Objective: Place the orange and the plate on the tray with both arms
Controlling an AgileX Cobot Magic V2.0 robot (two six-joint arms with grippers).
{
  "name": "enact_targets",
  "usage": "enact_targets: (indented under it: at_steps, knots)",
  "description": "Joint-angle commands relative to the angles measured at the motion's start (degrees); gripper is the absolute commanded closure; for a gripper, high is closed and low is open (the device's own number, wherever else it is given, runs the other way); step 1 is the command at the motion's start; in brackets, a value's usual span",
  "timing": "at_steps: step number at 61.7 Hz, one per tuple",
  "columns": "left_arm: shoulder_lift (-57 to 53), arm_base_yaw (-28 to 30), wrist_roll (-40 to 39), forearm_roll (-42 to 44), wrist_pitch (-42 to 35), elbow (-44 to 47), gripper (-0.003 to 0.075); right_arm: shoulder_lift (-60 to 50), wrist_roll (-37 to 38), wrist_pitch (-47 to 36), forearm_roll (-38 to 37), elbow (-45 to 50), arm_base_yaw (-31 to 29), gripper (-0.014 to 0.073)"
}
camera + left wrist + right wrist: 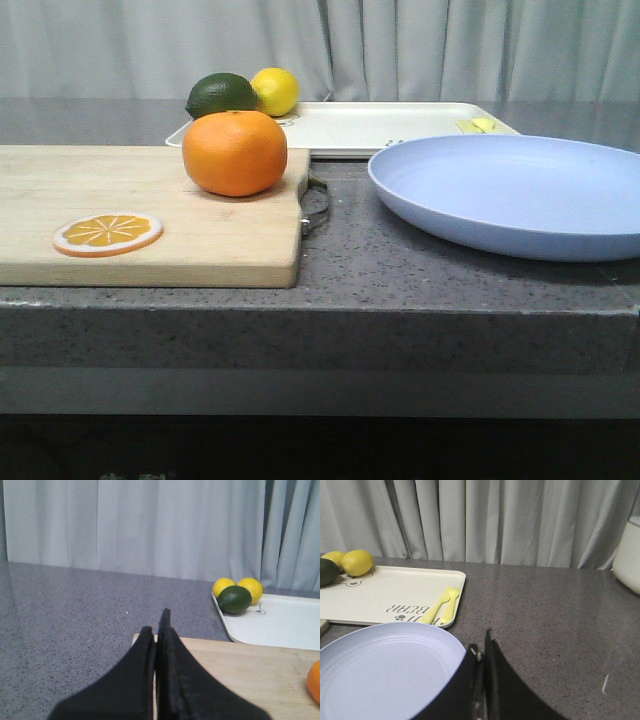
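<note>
Orange: the orange sits on the wooden cutting board, near the board's far right corner. Nothing holds it.
Plate: the plate lies flat on the grey table, to the right of the board and just in front of the tray.
Tray: the tray is at the back, behind both things. A lemon and a dark green fruit sit at its left end.
Orange slice: a flat orange slice lies on the board, well apart from the orange.
Left gripper: the left gripper has its fingers pressed together and holds nothing. It is held up short of the board. The orange is off to its right, seen only at the picture's edge.
Right gripper: the right gripper also has its fingers pressed together and is empty. It is held back from the plate and well above it.
Which arm for what: the left arm is nearer the orange, and the right arm is nearer the plate. Both likely must spread their fingers first.
</note>
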Motion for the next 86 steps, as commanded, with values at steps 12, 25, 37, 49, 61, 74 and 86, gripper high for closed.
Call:
enact_targets:
  at_steps: [12,25,37,49,61,74,86]
  knots:
    - [12.9,0.2,-0.3,0.1,-8.3,-5.5,0.0738,13.4,0.0,-4.4,0.2,-7.3,-0.1,0.0701]
    - [13.0,0.2,-0.3,0.1,-9.1,-5.5,0.0636,13.7,0.0,-4.6,0.1,-7.3,-0.1,0.0451]
    - [13.0,0.2,-0.3,-1.6,-9.1,-5.5,0.0095,13.7,0.0,-4.6,0.1,-7.3,-0.1,0.0019]
    - [13.0,0.2,-0.3,-1.6,-9.1,-5.5,0.0058,13.7,0.0,-4.6,0.1,-7.3,-0.1,0.0003]
    - [13.0,0.2,-0.3,-1.6,-9.5,-5.5,0.0086,13.7,0.0,-4.7,0.1,-7.3,-0.1,0.0003]
    - [16.0,-2.4,-0.4,-3.6,-4.5,-9.6,0.0122,13.7,0.0,-4.9,0.1,-7.3,-0.1,0.0003]
    - [28.6,-12.2,0.1,-3.6,4.9,-21.1,0.0122,13.7,0.0,-5.2,0.1,-7.3,-0.1,0.0003]
